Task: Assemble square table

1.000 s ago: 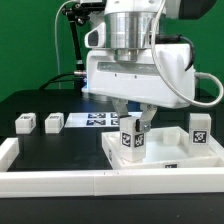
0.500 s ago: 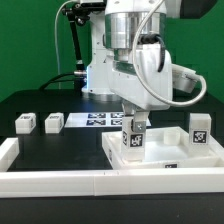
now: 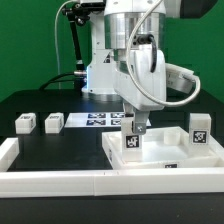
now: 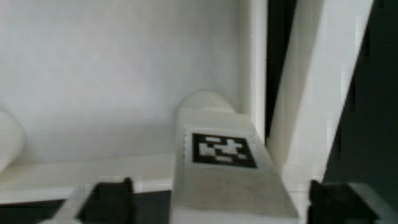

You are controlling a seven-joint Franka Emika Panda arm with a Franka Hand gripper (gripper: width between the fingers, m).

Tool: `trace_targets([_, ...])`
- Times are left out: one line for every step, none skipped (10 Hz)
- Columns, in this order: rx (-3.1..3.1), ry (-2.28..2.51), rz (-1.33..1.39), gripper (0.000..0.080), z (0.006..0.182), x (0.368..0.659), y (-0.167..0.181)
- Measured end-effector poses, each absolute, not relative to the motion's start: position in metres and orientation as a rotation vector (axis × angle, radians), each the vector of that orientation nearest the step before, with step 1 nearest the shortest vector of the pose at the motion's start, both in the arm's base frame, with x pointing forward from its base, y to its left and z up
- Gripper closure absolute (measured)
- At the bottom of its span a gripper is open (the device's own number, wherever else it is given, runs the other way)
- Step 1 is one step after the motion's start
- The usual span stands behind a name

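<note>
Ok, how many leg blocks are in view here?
4. One leg block and another lie on the black table at the exterior view's left; a third stands on the tabletop under the gripper; the fourth stands on it at the exterior view's right. None seems hidden.

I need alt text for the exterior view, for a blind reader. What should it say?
A robot arm's tool straddles an upright tagged leg standing on the white tabletop. Another leg stands near the tabletop's corner on the exterior view's right; two more legs sit on the black table at its left.
</note>
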State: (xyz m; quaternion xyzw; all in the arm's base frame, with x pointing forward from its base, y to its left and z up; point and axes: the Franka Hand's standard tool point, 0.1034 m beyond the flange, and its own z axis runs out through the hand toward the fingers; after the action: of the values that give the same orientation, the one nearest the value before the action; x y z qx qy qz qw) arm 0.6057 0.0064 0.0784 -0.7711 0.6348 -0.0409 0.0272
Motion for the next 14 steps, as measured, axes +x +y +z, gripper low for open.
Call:
trace_targets([-2.475, 1.851, -0.132, 0.0164, 0.0784, 0.6057, 0.0054])
trace_targets([-2.582, 1.707, -0.139, 0.0164, 0.0784, 0.6059, 0.0055])
trace_targets([-2.711, 1.505, -0.153, 0.0152, 0.0781, 0.6060, 0.0048])
trace_targets([-2.760, 1.419, -0.156, 0.0152, 0.0781, 0.6060, 0.0047])
trace_targets([-2.834, 1.277, -0.159, 0.0151, 0.0781, 0.6060, 0.0046])
trace_targets([-2.875, 1.190, -0.160, 0.0151, 0.0781, 0.6060, 0.0045])
trace_targets([-2.907, 1.117, -0.162, 0.0151, 0.0781, 0.6060, 0.0044])
trace_targets([-2.975, 0.945, -0.164, 0.0151, 0.0781, 0.6060, 0.0042])
trace_targets([-3.018, 0.822, -0.166, 0.0151, 0.0781, 0.6060, 0.0057])
trace_targets([-3.067, 0.679, -0.167, 0.0151, 0.0780, 0.6059, 0.0074])
trace_targets([-3.093, 0.580, -0.169, 0.0151, 0.0784, 0.6066, 0.0078])
trace_targets([-3.123, 0.437, -0.169, 0.0151, 0.0787, 0.6069, 0.0076])
trace_targets([-3.138, 0.342, -0.169, 0.0151, 0.0787, 0.6069, 0.0076])
trace_targets([-3.147, 0.279, -0.169, 0.0151, 0.0787, 0.6069, 0.0074])
